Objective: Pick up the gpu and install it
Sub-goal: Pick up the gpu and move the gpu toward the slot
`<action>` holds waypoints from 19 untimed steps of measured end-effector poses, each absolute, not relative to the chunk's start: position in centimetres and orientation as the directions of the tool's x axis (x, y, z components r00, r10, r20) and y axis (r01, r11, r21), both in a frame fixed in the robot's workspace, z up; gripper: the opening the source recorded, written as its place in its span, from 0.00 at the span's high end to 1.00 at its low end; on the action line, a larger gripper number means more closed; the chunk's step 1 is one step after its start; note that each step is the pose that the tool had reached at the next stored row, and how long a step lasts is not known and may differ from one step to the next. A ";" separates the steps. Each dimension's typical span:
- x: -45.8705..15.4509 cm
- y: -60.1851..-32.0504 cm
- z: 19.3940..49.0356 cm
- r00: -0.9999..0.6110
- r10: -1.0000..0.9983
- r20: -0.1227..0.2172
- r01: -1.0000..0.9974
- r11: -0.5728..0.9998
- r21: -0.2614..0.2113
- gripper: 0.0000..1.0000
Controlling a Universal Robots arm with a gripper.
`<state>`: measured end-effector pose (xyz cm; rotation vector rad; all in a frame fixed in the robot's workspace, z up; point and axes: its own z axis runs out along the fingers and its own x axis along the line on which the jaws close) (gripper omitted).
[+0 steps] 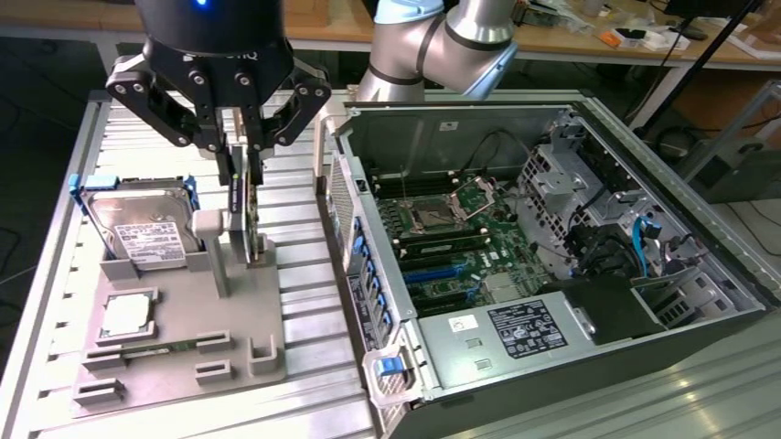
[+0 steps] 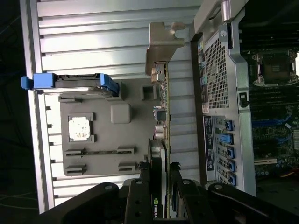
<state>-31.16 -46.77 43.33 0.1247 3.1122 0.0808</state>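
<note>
In the exterior view, the hard drive with blue tabs stands at the left of the grey fixture tray, with a processor nearer. The hand is partly closed, its fingers clamped on both faces of the gpu. The card stands on edge over the tray's right side; contact with the tray cannot be told. The wrist view adds the card's silver end bracket. The surface is ribbed metal. At right, the open computer case contains the motherboard. Wooden benches lie far behind.
</note>
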 end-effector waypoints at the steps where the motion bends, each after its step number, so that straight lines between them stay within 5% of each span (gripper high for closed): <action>1: -31.2 -46.8 43.3 -0.996 0.081 -0.024 0.079 0.995 0.053 0.73; 19: -30.0 -46.8 43.3 -0.996 0.081 -0.024 0.079 0.995 0.053 0.73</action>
